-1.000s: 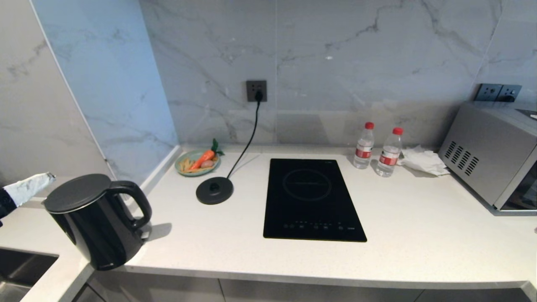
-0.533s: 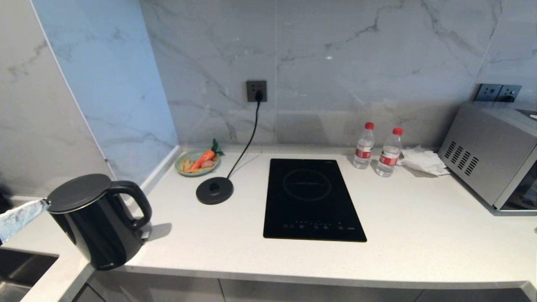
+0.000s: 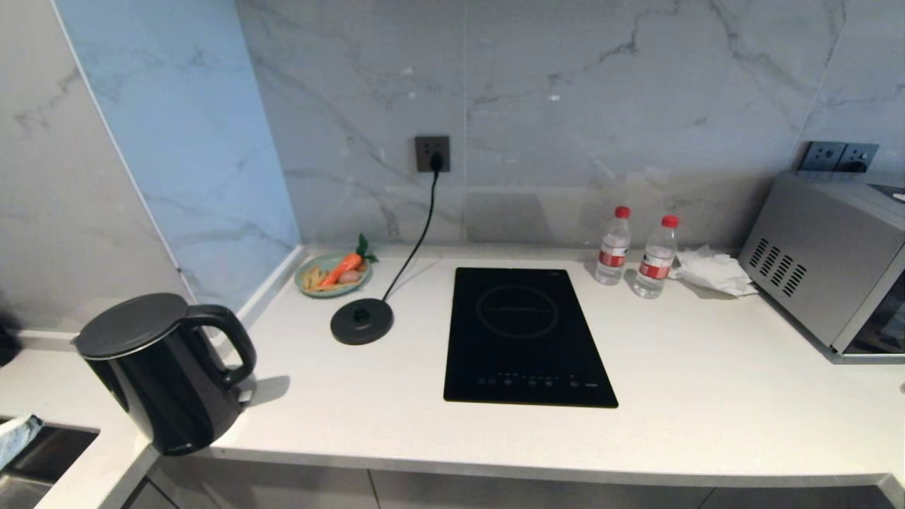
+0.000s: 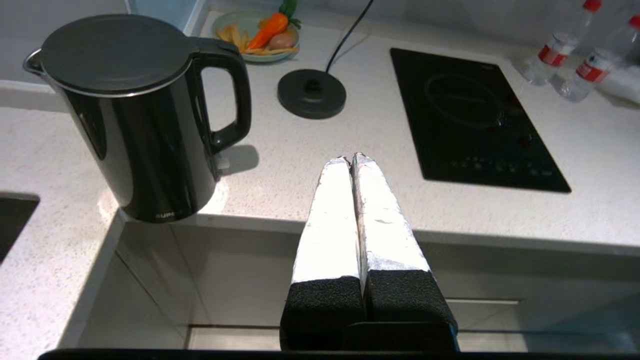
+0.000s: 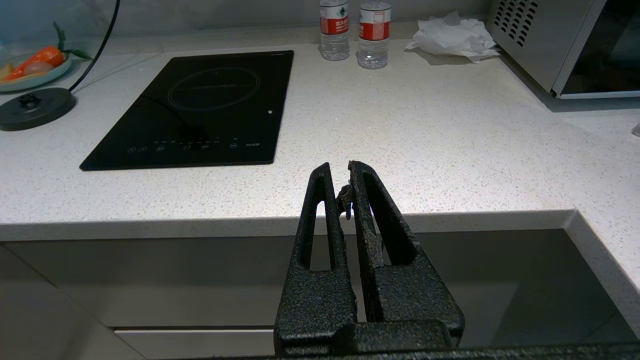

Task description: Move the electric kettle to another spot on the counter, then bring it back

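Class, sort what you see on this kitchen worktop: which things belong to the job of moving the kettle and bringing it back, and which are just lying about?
Belongs to the job:
electric kettle
counter
left gripper

Just lying about:
kettle base
induction hob
two water bottles
plate of food
crumpled tissue
microwave

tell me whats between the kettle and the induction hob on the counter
Only the round black base disc with its cord, set back from the direct line. Otherwise bare counter separates the electric kettle from the hob, clearest in the head view.
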Robot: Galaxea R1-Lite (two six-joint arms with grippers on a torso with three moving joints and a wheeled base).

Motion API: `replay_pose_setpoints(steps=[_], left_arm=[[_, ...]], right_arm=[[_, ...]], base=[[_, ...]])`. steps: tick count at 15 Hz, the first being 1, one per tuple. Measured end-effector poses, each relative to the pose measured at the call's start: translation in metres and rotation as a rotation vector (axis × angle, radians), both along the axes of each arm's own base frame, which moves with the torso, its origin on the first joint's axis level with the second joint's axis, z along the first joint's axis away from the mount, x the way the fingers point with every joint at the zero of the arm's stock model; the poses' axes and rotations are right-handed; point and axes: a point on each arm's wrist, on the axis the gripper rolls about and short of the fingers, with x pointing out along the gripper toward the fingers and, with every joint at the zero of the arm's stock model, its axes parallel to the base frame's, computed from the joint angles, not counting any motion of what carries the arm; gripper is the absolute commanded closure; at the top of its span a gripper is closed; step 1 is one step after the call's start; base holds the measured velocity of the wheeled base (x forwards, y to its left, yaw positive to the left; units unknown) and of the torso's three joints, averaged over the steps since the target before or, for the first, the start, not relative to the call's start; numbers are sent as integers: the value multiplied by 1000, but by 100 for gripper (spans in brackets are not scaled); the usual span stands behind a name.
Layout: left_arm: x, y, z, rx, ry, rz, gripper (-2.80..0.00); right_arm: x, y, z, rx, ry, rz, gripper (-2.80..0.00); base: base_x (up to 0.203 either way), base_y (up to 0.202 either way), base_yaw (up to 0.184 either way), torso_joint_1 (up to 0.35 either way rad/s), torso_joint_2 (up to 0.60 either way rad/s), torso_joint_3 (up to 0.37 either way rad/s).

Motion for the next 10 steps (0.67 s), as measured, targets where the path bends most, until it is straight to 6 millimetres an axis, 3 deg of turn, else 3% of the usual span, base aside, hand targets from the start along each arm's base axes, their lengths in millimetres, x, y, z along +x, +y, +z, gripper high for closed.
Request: replay_pose_setpoints(steps=[6,10], left_arm=[[-36,-6,-22,137,-27,126,0],[-40,-4,-50,229,-32,287,0]], right_arm=[[0,0,0,0,0,0,0],[0,0,0,0,0,0,0]], base=[[0,0,0,0,0,0],[0,0,0,0,0,0]])
